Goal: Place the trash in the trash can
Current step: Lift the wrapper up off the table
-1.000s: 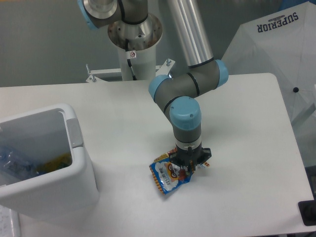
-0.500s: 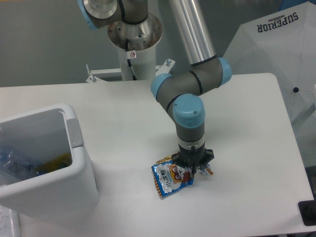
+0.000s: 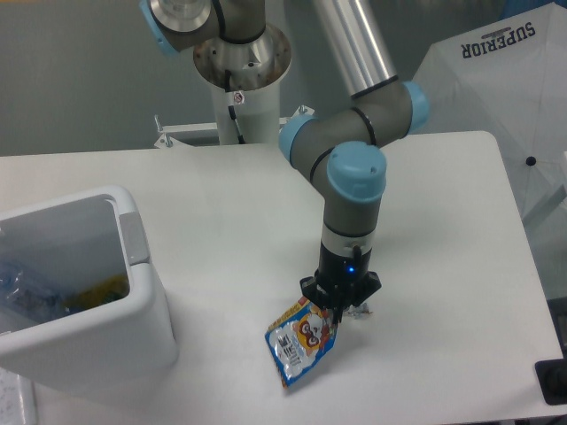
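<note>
The trash in view is a crinkly blue snack packet (image 3: 299, 343) with a cartoon face and orange edges, near the table's front middle. My gripper (image 3: 340, 312) points down at a tilt and is shut on the packet's upper right corner. That corner is raised and the packet slants down to the left, its low end at or just above the table. The white trash can (image 3: 133, 305) stands at the left edge, well apart from the gripper, with its grey tab (image 3: 134, 237) facing the arm. Clear, bluish and yellow things (image 3: 49, 299) lie inside it; I cannot tell what they are.
The arm's white base column (image 3: 239, 66) stands at the back of the table. A white sheet printed SUPERIOR (image 3: 500, 80) hangs beyond the right edge. A small black object (image 3: 553, 382) sits at the front right corner.
The wrist has risen and shifted slightly right. The packet's gripped corner came up with it, so the packet now hangs tilted instead of lying flat.
</note>
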